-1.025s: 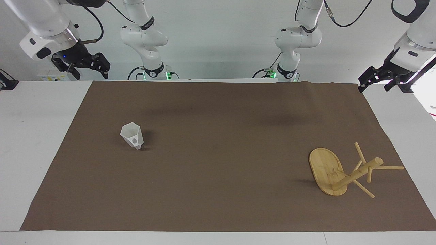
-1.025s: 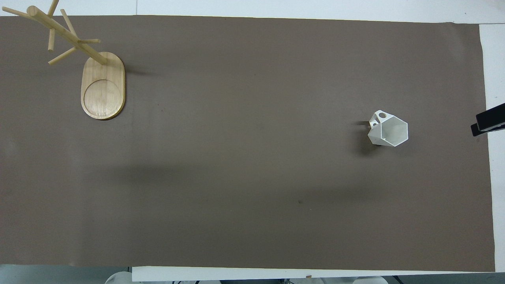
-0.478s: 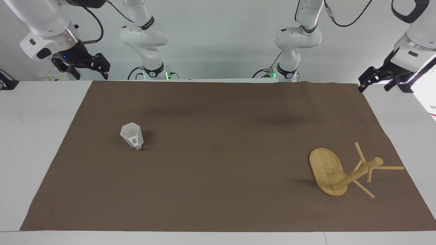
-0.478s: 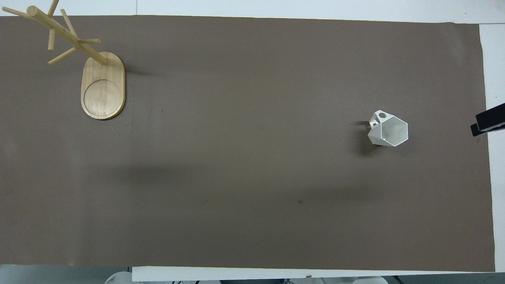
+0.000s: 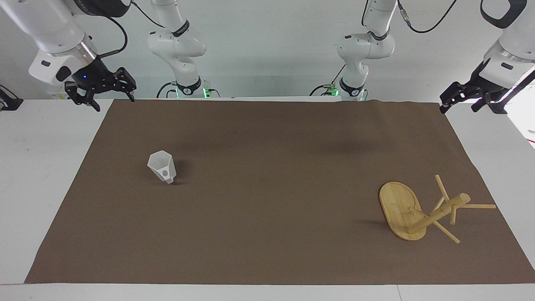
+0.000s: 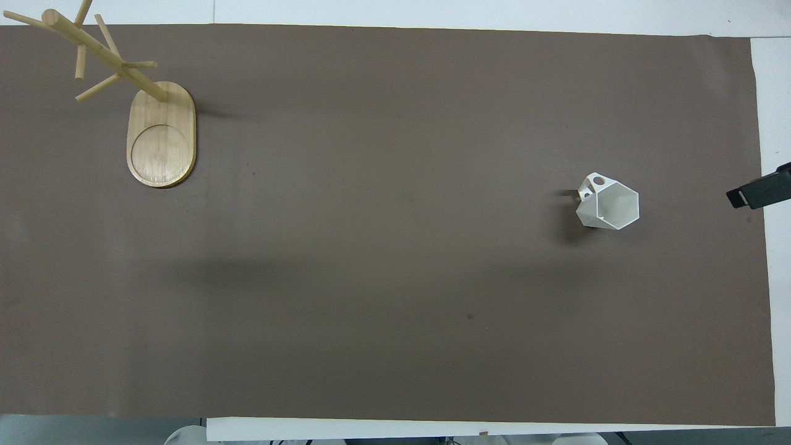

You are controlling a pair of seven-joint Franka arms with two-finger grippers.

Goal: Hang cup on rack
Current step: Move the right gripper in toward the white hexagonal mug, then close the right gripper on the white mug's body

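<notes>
Standing upright: cup (image 5: 161, 166) | rack (image 5: 422, 211) | no writing legible

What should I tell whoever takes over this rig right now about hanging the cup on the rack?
Right pincer: open, empty, raised over the mat's corner at the right arm's end.
Left pincer: empty, up at the mat's edge at the left arm's end; that arm waits.
Cup: upright on the brown mat toward the right arm's end, untouched.
Rack: standing on the mat toward the left arm's end, farther from the robots than the cup, pegs bare.
Done: nothing yet.
Left: grasp the cup, carry it across, hang it by its handle on a peg.
</notes>
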